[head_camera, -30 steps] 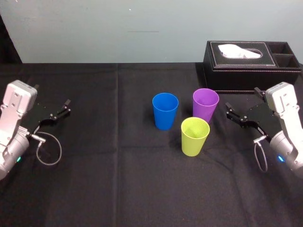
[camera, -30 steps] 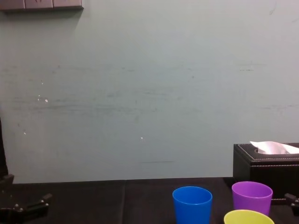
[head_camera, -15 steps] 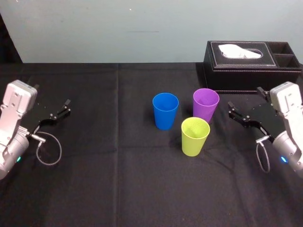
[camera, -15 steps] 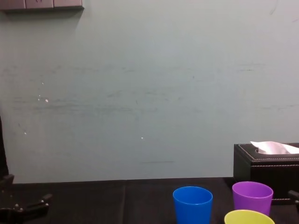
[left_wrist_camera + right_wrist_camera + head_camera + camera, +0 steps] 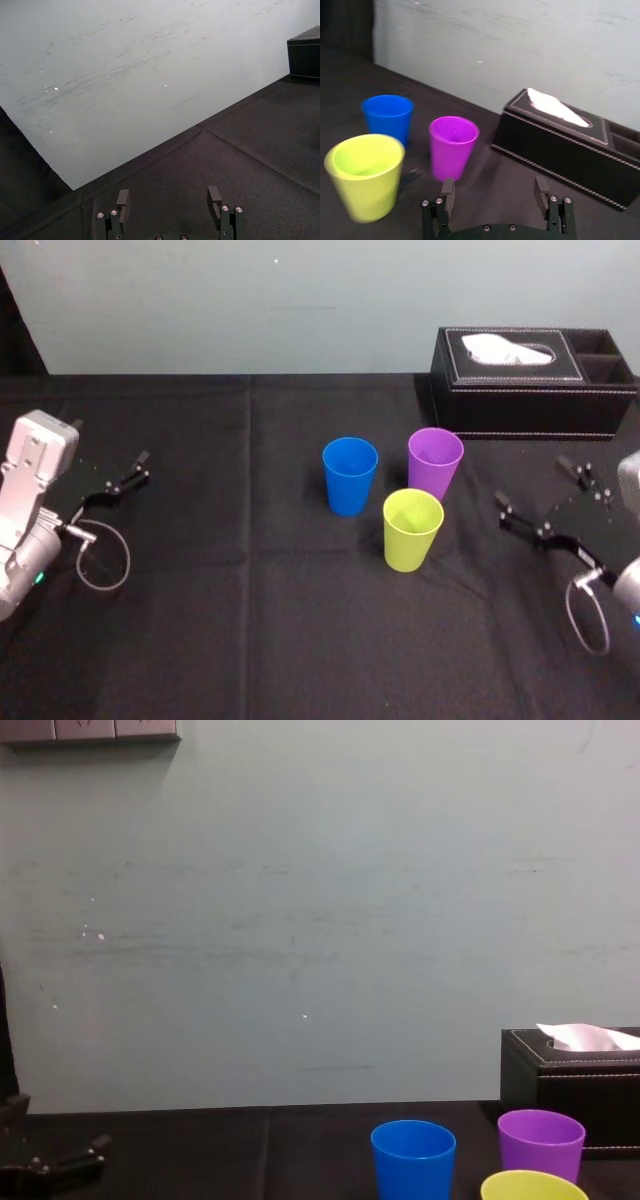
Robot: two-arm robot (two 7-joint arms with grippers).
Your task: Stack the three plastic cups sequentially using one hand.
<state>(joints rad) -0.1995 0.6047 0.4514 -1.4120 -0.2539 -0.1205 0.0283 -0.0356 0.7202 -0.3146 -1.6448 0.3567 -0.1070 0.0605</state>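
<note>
Black cloth is spread over the table (image 5: 250, 640), and three plastic cups are stood upright on it near the middle, mouths up, none nested in another. The blue cup (image 5: 350, 474) is placed to the left of the purple cup (image 5: 435, 462) with a gap between them. The yellow-green cup (image 5: 412, 529) is set nearer the robot, just in front of the purple cup and apart from it. A black tissue box (image 5: 530, 380) with a white tissue at its top is seen behind and to the right of the purple cup.

The right gripper (image 5: 535, 485) is held low over the cloth to the right of the cups, touching none of them; its fingers are spread wide and nothing is held between them. The left gripper (image 5: 120, 480) is parked at the table's left side, well apart from the cups, its fingers likewise spread and empty.
</note>
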